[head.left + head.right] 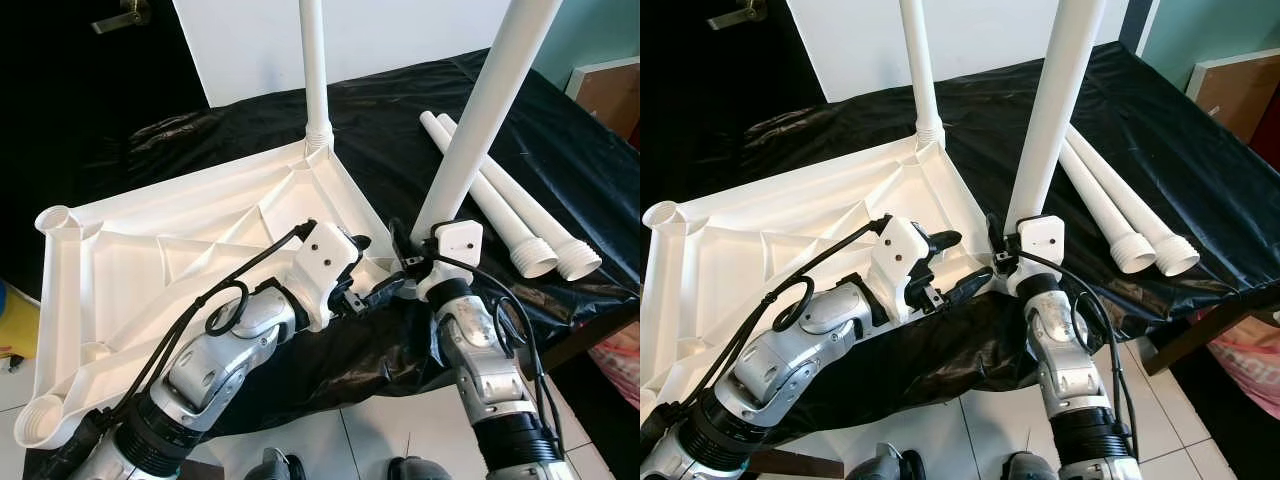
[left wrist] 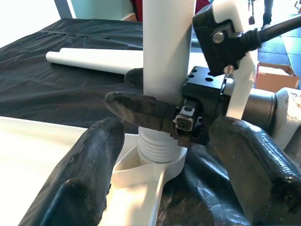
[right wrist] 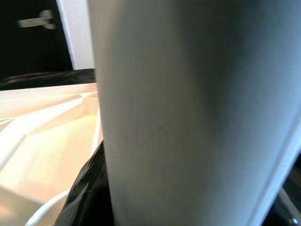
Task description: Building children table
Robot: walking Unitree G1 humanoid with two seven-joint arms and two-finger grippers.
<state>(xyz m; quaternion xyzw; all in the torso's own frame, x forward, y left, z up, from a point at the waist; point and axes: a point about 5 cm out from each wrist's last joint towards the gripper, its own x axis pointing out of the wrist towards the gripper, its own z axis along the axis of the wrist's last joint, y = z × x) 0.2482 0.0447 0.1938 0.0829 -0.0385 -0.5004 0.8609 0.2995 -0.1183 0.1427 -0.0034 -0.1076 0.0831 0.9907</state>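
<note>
A white plastic table top (image 1: 180,230) lies upside down on a black cloth. One white leg (image 1: 315,70) stands screwed into its far corner. A second leg (image 1: 480,110) stands upright in the near right corner socket, its threaded end (image 2: 157,148) partly above the socket. My right gripper (image 1: 418,252) is shut around this leg just above the thread; the right wrist view is pressed close against the leg (image 3: 188,113). My left gripper (image 1: 372,268) hovers open just left of that corner, its fingers (image 2: 89,174) spread to either side of the leg's base without touching it.
Two loose legs (image 1: 500,215) lie side by side on the cloth (image 1: 560,130) to the right. Two corner sockets (image 1: 55,218) on the left hold no leg. A wooden box (image 1: 610,90) stands at the far right, with tiled floor (image 1: 380,430) below the table's near edge.
</note>
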